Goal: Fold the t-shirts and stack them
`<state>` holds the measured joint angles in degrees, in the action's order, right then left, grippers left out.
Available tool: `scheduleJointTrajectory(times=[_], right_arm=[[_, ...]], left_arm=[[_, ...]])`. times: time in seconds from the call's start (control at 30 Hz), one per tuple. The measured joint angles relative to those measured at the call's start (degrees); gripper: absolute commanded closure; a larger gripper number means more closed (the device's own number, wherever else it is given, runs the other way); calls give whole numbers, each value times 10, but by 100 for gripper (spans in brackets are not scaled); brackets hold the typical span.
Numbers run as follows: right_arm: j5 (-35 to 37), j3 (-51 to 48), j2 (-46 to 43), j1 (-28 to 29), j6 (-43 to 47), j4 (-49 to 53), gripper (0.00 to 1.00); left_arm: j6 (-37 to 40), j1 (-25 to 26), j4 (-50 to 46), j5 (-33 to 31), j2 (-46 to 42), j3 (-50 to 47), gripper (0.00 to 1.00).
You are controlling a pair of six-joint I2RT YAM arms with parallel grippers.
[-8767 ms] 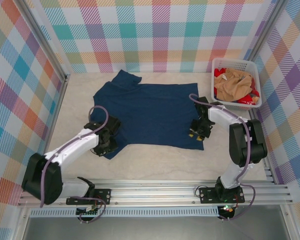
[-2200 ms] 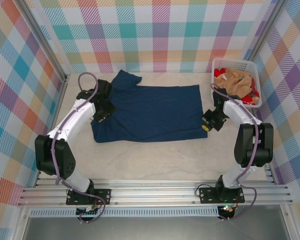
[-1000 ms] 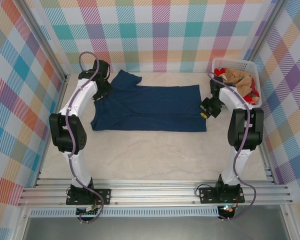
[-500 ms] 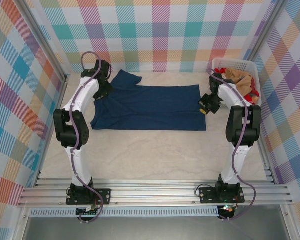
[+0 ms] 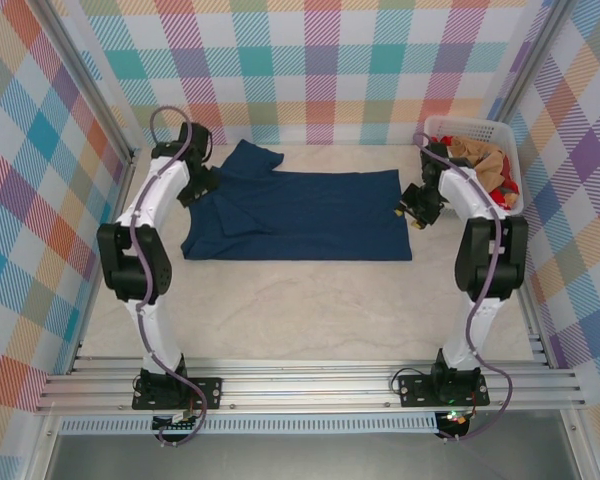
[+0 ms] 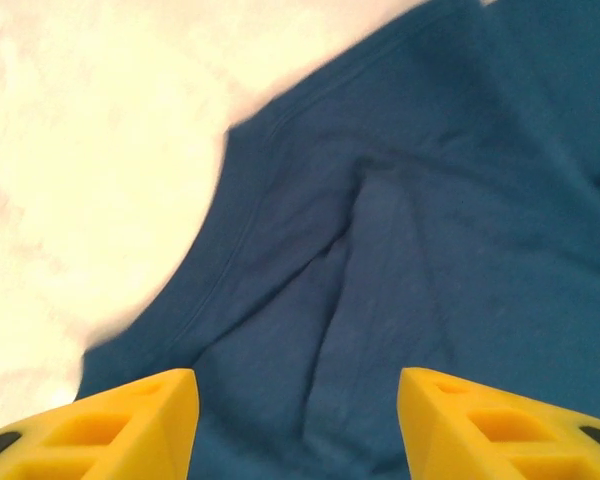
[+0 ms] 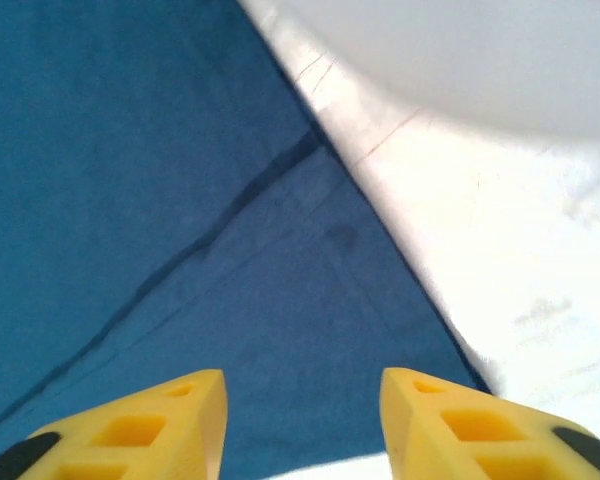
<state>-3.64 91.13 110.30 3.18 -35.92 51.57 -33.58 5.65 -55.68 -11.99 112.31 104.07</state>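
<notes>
left pincer spread wide above navy t-shirt, right pincer likewise, both empty

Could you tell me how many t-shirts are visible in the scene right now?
3: a navy shirt flat on the table; a tan-orange one heaped in the white basket; a red one beneath it. The basket may hide more.

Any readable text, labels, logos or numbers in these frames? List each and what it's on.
None can be read.
Navy shirt: the side facing up is plain cloth in the top view and both wrist views, with no print or tag showing.
Clothes in the basket: too small to make out any lettering.
White basket: no label seen.
Yellow fingers: no markings.
</notes>
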Motion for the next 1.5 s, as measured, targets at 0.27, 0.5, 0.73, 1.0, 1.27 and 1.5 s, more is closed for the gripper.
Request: scheduleJointTrajectory(times=[0.27,0.5,0.73,1.0,1.27,1.5], right_arm=[[-35,-182,-140,39,-10,-43,70],[-45,-216,-87,40,-13,-64,72],[-38,-184,-36,39,-8,-65,73],[8,-153,2,39,3,-50,75],[37,-129,30,40,22,-27,76],[42,-129,24,44,39,-24,74]], left_arm=[[-54,-68,13,81,-130,-238,61],[-73,-91,60,131,-130,-330,57],[-94,-91,112,153,-124,-348,69],[-67,-92,116,99,-80,-309,95],[-14,-114,108,52,-36,-264,99],[18,-114,101,31,-30,-257,61]])
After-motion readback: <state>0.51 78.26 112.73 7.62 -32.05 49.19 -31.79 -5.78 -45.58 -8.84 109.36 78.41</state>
